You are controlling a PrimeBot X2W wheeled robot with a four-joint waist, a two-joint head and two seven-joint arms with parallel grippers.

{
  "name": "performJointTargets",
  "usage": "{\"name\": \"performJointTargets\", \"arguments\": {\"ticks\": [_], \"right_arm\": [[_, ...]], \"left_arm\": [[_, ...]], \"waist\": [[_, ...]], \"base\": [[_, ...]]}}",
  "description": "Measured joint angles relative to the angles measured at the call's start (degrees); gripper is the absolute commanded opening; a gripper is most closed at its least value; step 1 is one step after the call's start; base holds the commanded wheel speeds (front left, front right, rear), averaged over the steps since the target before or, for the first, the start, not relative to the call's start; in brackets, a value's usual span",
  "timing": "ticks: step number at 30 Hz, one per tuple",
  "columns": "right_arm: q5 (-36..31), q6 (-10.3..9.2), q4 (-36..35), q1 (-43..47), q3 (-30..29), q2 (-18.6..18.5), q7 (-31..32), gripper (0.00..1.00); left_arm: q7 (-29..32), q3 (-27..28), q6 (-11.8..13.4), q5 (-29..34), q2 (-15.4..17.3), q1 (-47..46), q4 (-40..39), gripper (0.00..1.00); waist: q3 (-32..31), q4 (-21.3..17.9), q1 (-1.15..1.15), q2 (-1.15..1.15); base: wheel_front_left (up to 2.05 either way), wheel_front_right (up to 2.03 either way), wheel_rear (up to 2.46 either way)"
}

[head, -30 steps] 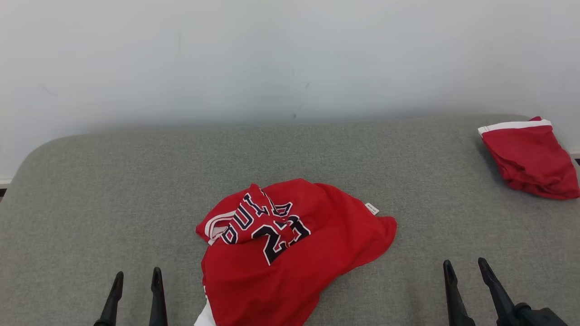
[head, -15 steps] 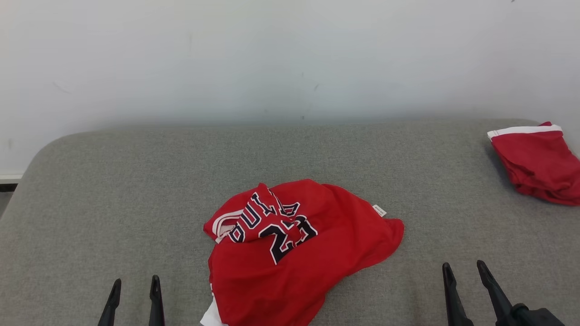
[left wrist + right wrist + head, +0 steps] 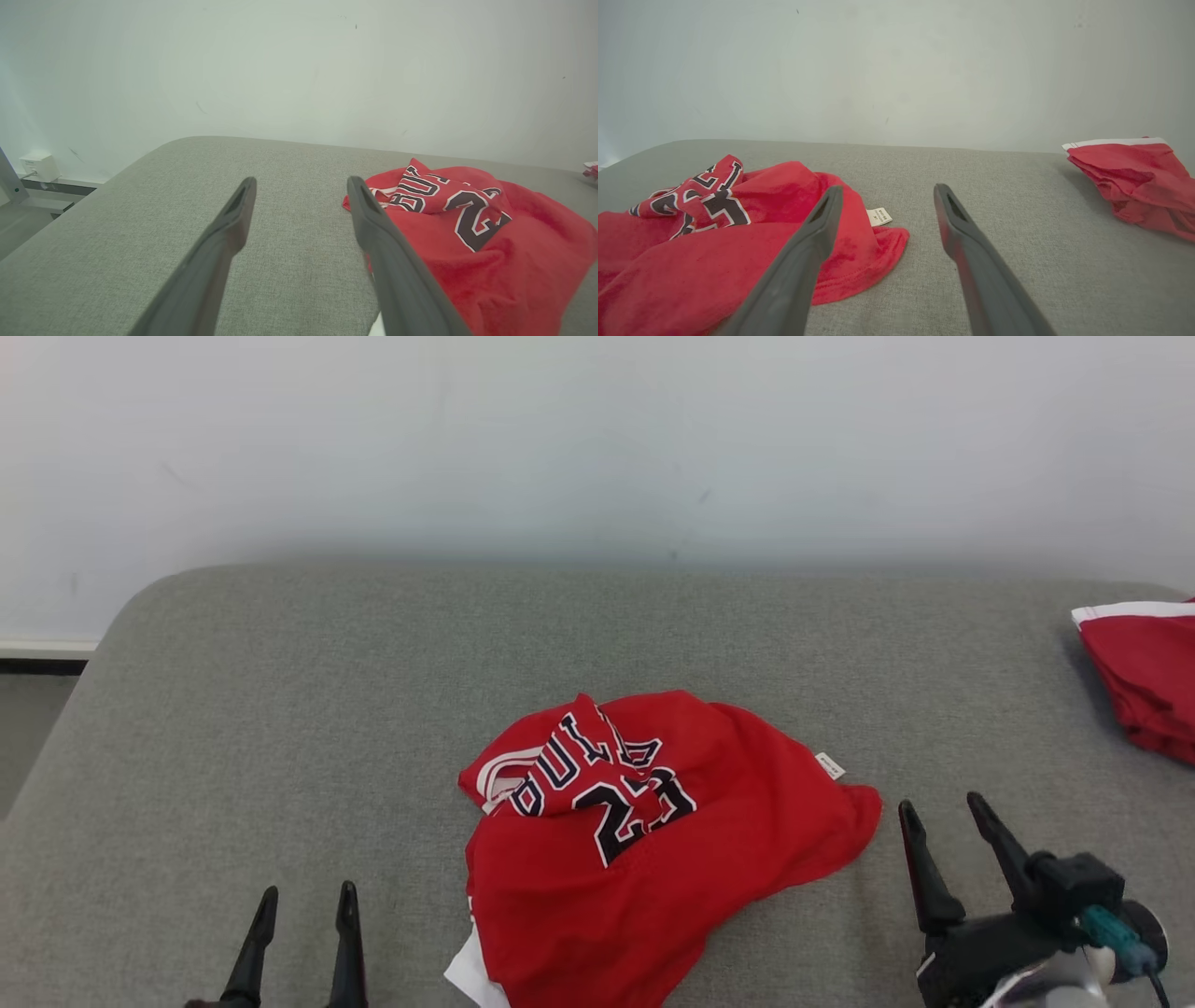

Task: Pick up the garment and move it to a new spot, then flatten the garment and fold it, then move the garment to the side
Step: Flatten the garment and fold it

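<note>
The garment (image 3: 653, 840) is a red jersey with dark, white-edged lettering, lying crumpled at the near middle of the grey padded surface (image 3: 280, 709). A white label sticks out at its right hem. My left gripper (image 3: 308, 896) stands open near the front edge, left of the garment and apart from it. In the left wrist view its fingers (image 3: 301, 186) frame bare padding, with the garment (image 3: 490, 242) just to the right. My right gripper (image 3: 940, 807) is open, close beside the garment's right hem. The right wrist view has the hem (image 3: 878, 242) by the left finger of that gripper (image 3: 888, 191).
A second red garment with a white band (image 3: 1144, 672) lies folded at the surface's far right, also in the right wrist view (image 3: 1134, 172). A pale wall rises behind. The surface's rounded left end drops to the floor (image 3: 28, 728); a white wall box (image 3: 39, 165) sits there.
The camera has turned, shifting the whole picture to the right. My right gripper has come forward and stands nearer the garment's right hem. The left gripper holds its place.
</note>
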Motion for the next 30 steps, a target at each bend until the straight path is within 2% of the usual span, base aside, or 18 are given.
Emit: {"name": "performJointTargets", "arguments": {"ticks": [10,14,18,19,20,21,26,30], "right_arm": [[0.52,0.00,19.19,-14.42,1.79,-3.20,2.09,1.00],[1.27,0.00,28.25,-18.71,2.57,-3.19,2.82,1.00],[2.70,0.00,34.00,-20.51,2.85,-2.58,2.81,1.00],[3.18,0.00,35.08,-20.68,3.19,-2.20,2.86,0.40],[3.67,0.00,35.87,-20.95,3.67,-1.87,2.81,0.08],[4.16,0.00,36.28,-21.34,4.10,-1.79,2.56,0.00],[6.08,0.00,36.95,-22.77,6.03,-1.93,0.64,0.00],[8.10,0.00,34.60,-25.88,5.89,-6.14,-0.49,0.00]], "left_arm": [[0.00,-2.76,0.33,-1.86,-0.02,-3.76,0.92,1.00],[0.00,-3.35,0.58,-2.21,-0.01,-4.60,1.24,1.00],[0.00,-3.30,0.79,-2.29,-0.01,-5.08,1.31,1.00],[0.00,-3.25,0.86,-2.30,-0.01,-5.09,1.31,1.00],[0.00,-3.18,0.92,-2.32,-0.01,-5.09,1.30,1.00],[0.00,-3.11,0.98,-2.40,-0.01,-5.09,1.30,1.00],[0.00,-2.89,1.16,-2.78,-0.02,-5.10,1.31,1.00],[0.00,-2.81,1.15,-2.79,-0.03,-5.10,1.25,1.00]], "waist": [[4.04,4.47,0.01,0.00],[6.08,6.64,0.01,0.01],[7.04,8.13,0.01,0.00],[7.18,8.37,0.02,0.00],[7.32,8.52,0.01,0.00],[7.39,8.54,0.01,0.00],[7.06,7.72,0.01,0.00],[6.63,6.94,0.01,0.00]], "base": [[0.00,0.00,0.00],[0.00,0.00,0.00],[0.00,0.00,0.00],[0.00,0.00,0.00],[0.00,0.00,0.00],[0.00,0.00,0.00],[0.00,0.00,0.00],[0.00,0.00,0.00]]}}
